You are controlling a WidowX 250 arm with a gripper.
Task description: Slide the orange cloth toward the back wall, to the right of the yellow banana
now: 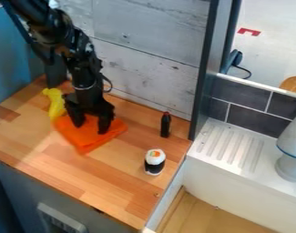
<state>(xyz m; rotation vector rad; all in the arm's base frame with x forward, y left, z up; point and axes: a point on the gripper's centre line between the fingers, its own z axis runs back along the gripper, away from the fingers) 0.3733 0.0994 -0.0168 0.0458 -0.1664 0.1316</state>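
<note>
Hand (91, 128) open over orange cloth (86, 143), yellow object (55, 103) beside it, red-capped dark bottle (165, 125)

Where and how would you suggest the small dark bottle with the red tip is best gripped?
The dark bottle is probably best gripped around mid-body, below its red tip, from above, the claw closing across its narrow width, since it looks upright and slender.

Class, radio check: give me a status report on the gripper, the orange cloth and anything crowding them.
Gripper over orange cloth, jaws apart. Cloth spread on counter. Yellow object close at cloth's edge; black bottle and toy sushi well clear.
</note>
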